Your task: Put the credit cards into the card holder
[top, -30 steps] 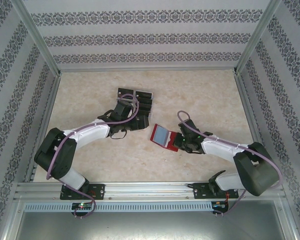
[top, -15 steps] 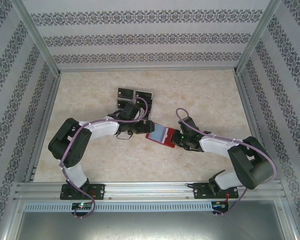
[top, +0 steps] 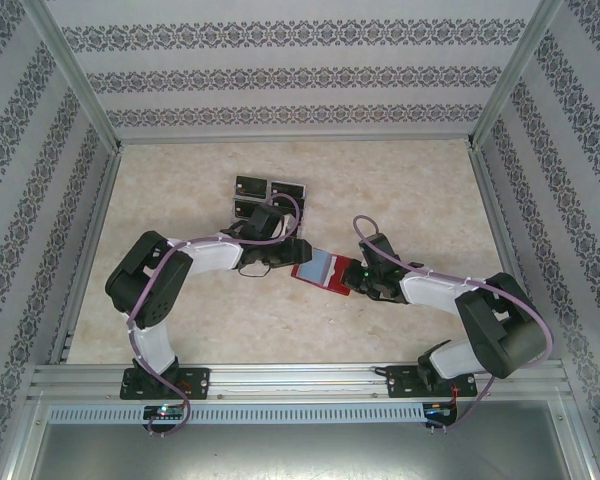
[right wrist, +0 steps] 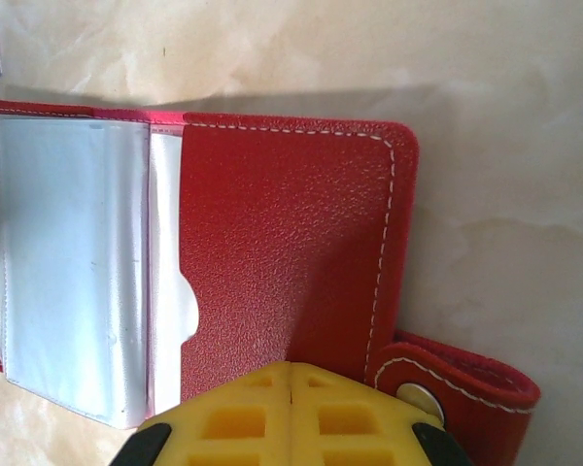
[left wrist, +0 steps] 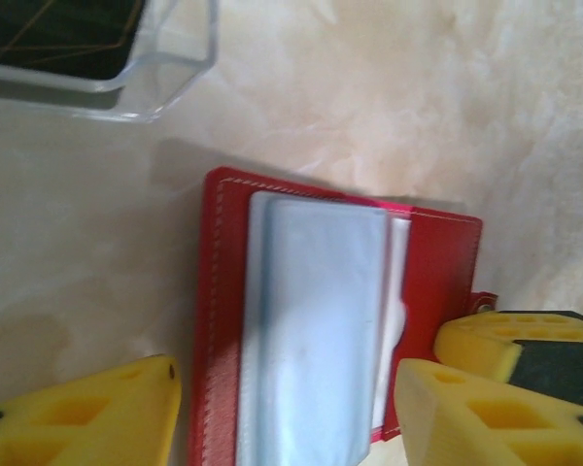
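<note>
Barely started, judging by how things lie; can see the credit cards [top: 252,187] parked in the transparent plastic tray [left wrist: 175,58] toward the far middle of the bench [top: 180,210], and can't spot a single one in a pocket; so pretty much all of the loading left to do, lol.

Moving right: found the left gripper [left wrist: 287,398] hovering just over the card holder [right wrist: 291,243], jaws partway apart and straddling the sleeves [right wrist: 68,262], with nothing visibly pinched between them. Got the card holder lying open and flat on the bench, just beside the tray's near corner, between the two arms. Further right, spotted the right gripper [right wrist: 291,413] clamped fully closed on the edge of the red cover, next to the snap tab [right wrist: 466,388]; guessing at a steadying job there.

Materials, same order: thin, stiff, glossy black rectangles for cards, with fine gold lines on the one up close; hard clear plastic for the tray, thick-walled with a rounded corner; smooth cream marbled top for the bench; chunky yellow plastic fingers [left wrist: 87,417] with cut-out windows; pebbled red leather-look cover with white stitching and rounded corners; cloudy greyish-clear floppy sleeves with a curved thumb notch; round metal stud [right wrist: 418,393] on the tab. Expecting slippery cards and limp pockets, so fiddly.
</note>
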You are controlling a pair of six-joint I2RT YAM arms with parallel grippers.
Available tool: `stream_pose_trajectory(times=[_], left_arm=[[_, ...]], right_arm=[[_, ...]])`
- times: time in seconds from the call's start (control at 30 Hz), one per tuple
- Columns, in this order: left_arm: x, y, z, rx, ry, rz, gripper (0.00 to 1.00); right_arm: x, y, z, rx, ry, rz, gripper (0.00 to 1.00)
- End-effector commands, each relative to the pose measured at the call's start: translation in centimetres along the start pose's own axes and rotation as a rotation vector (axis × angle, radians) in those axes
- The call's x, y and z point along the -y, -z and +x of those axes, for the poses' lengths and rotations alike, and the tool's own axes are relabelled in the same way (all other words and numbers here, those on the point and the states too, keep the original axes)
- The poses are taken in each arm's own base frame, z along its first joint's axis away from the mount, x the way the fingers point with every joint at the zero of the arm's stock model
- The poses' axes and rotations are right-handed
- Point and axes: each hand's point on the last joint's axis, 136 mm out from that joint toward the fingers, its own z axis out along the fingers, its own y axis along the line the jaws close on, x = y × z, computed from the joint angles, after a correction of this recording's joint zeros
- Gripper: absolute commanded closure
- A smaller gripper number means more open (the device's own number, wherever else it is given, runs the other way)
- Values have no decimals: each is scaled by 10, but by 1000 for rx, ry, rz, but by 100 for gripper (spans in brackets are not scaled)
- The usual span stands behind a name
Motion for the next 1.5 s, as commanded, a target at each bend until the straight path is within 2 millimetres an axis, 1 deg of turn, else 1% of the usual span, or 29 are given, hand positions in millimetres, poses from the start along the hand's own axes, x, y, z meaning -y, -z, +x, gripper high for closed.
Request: stream_pose_trajectory(times=[0.0,0.1,0.43,0.7,0.87,1.27,1.47], left_arm=[[17,-3,-2,13,-11,82,44],[19,-2,-3,21,-10,92,49],[25,6,-7,59,-12,114,55],[26,14,-9,94,-21,115,65],[28,17,-10,106,-26,126,67],[30,16,-11,107,-25,137,83],[30,14,-9,96,-25,144,88]], right_arm=[[66,-9,34,-95,-32,224,95],[67,-9,34,-95,-31,224,95],[70,-8,34,-95,-28,232,95],[71,-9,34,-98,-27,237,95],[72,-8,33,-96,-28,240,95],[74,-9,34,-100,-26,243,95],[72,-8,33,-98,-25,238,95]])
